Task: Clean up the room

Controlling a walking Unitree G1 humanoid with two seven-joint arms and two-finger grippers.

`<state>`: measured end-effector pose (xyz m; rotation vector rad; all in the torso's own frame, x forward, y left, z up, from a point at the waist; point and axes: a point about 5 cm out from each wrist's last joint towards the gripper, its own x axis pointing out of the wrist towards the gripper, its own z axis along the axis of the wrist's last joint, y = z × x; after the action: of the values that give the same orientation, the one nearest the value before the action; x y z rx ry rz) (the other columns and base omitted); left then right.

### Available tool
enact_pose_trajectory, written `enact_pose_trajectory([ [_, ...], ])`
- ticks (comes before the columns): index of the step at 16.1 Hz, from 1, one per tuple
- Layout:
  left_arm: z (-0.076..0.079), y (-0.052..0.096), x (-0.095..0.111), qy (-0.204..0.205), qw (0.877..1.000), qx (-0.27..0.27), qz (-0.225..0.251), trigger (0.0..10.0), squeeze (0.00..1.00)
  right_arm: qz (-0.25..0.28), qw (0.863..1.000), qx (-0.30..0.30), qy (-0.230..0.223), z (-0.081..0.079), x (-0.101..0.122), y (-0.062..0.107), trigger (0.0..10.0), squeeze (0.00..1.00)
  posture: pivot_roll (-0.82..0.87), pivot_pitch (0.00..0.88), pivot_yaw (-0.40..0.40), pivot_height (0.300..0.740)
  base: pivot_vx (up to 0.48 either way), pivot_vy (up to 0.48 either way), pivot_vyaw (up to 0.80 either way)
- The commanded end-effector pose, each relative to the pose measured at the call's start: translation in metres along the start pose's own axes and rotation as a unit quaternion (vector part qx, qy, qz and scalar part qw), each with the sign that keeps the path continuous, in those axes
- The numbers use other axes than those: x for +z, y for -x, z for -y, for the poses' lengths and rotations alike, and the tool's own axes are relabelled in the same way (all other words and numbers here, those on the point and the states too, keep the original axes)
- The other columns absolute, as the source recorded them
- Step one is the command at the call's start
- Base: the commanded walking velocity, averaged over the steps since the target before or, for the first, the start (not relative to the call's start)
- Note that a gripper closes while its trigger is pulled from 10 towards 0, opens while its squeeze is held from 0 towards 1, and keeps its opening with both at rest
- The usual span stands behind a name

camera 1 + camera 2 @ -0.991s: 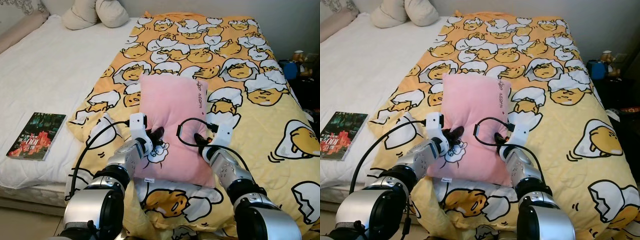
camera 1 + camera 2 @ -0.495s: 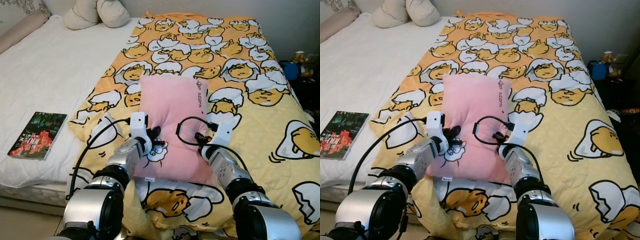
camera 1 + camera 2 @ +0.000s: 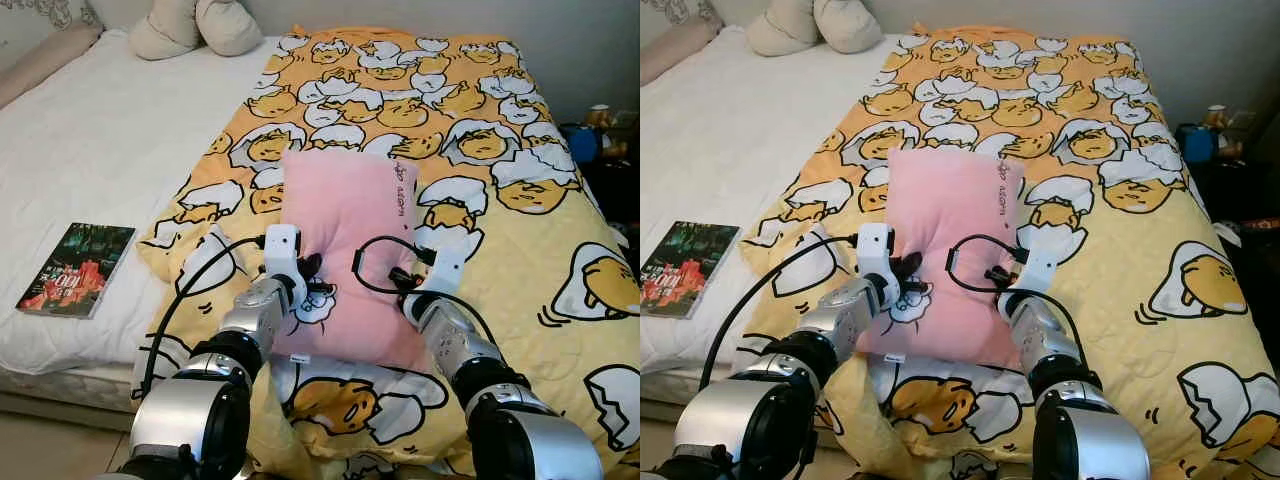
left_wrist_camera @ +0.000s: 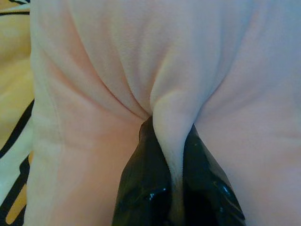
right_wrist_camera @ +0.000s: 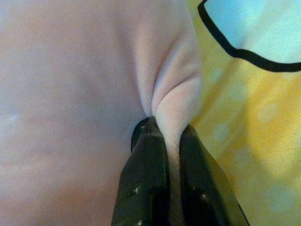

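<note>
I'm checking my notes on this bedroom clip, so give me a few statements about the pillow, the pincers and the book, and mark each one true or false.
1. The left pincer is shut on a fold of the pink pillow. True.
2. The right pincer is open above the pillow. False: it pinches the pillow's edge.
3. The book lies on the white sheet. True.
4. The pink pillow lies on the floor. False: it rests on the yellow egg-print blanket.
</note>
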<state>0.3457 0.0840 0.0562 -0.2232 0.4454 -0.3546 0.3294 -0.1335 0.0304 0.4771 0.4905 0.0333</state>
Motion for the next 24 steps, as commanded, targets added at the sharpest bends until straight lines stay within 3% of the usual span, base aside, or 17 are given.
enact_pose_trajectory([
  [1,-0.007,0.003,-0.012,-0.006,0.999,0.019,-0.028,0.0,0.00,-0.015,1.000,0.002,0.004,-0.003,-0.008,0.000,0.0,0.00,-0.17,0.000,0.071,0.740,0.000,0.000,0.00],
  [3,-0.011,0.002,0.008,-0.037,0.999,0.022,0.006,0.0,0.00,0.010,1.000,0.006,-0.001,-0.009,0.004,-0.002,0.0,0.00,-0.17,0.000,0.069,0.740,0.000,0.000,0.00],
  [5,-0.003,-0.002,0.055,-0.063,0.994,-0.007,0.085,0.0,0.00,0.084,0.996,0.039,-0.004,-0.034,0.040,-0.004,0.0,0.00,-0.17,0.000,0.068,0.740,0.000,0.000,0.00],
  [6,0.000,-0.002,0.068,-0.076,0.991,-0.014,0.107,0.0,0.00,0.116,0.992,0.051,-0.004,-0.041,0.054,-0.003,0.0,0.00,-0.17,0.000,0.068,0.740,0.000,0.000,0.00],
  [8,0.008,0.003,0.111,-0.112,0.976,-0.023,0.183,0.0,0.00,0.213,0.973,0.084,0.034,-0.061,0.094,0.009,0.0,0.00,-0.17,0.000,0.073,0.740,0.000,0.000,0.00],
  [9,0.010,0.005,0.123,-0.117,0.972,-0.024,0.204,0.0,0.00,0.239,0.966,0.089,0.051,-0.065,0.104,0.013,0.0,0.00,-0.18,0.000,0.073,0.740,0.000,0.000,0.00],
  [10,0.012,0.012,0.148,-0.136,0.958,-0.021,0.250,0.0,0.00,0.297,0.947,0.083,0.088,-0.070,0.121,0.024,0.0,0.00,-0.18,0.000,0.073,0.740,0.000,0.000,0.00],
  [11,0.012,0.015,0.156,-0.145,0.953,-0.019,0.265,0.0,0.00,0.318,0.940,0.077,0.102,-0.070,0.126,0.029,0.0,0.00,-0.18,0.000,0.075,0.740,0.000,0.000,0.00],
  [12,0.012,0.022,0.171,-0.169,0.941,-0.007,0.293,10.0,0.00,0.363,0.922,0.060,0.117,-0.070,0.137,0.041,3.8,0.00,-0.18,0.000,0.075,0.740,0.000,0.000,0.00],
  [13,0.012,0.027,0.177,-0.187,0.932,0.001,0.312,10.0,0.00,0.388,0.912,0.047,0.123,-0.067,0.138,0.051,10.0,0.00,-0.18,0.000,0.079,0.740,0.000,0.000,0.00],
  [15,0.015,0.031,0.177,-0.220,0.920,0.000,0.323,10.0,0.00,0.386,0.912,0.028,0.135,-0.060,0.121,0.059,10.0,0.00,-0.18,0.000,0.081,0.740,0.000,0.000,0.00],
  [17,0.016,0.031,0.174,-0.203,0.924,-0.011,0.324,10.0,0.00,0.363,0.919,0.028,0.153,-0.058,0.096,0.058,10.0,0.00,-0.19,0.000,0.085,0.740,0.000,0.240,0.00],
  [20,0.015,0.030,0.171,-0.207,0.923,0.001,0.324,10.0,0.00,0.353,0.919,0.032,0.174,-0.056,0.094,0.057,10.0,0.00,-0.19,0.000,0.086,0.740,0.000,0.480,0.00],
  [24,0.011,0.026,0.157,-0.175,0.936,0.004,0.305,10.0,0.00,0.355,0.915,0.030,0.192,-0.050,0.101,0.054,10.0,0.00,-0.19,0.000,0.082,0.740,0.000,0.480,0.00],
])
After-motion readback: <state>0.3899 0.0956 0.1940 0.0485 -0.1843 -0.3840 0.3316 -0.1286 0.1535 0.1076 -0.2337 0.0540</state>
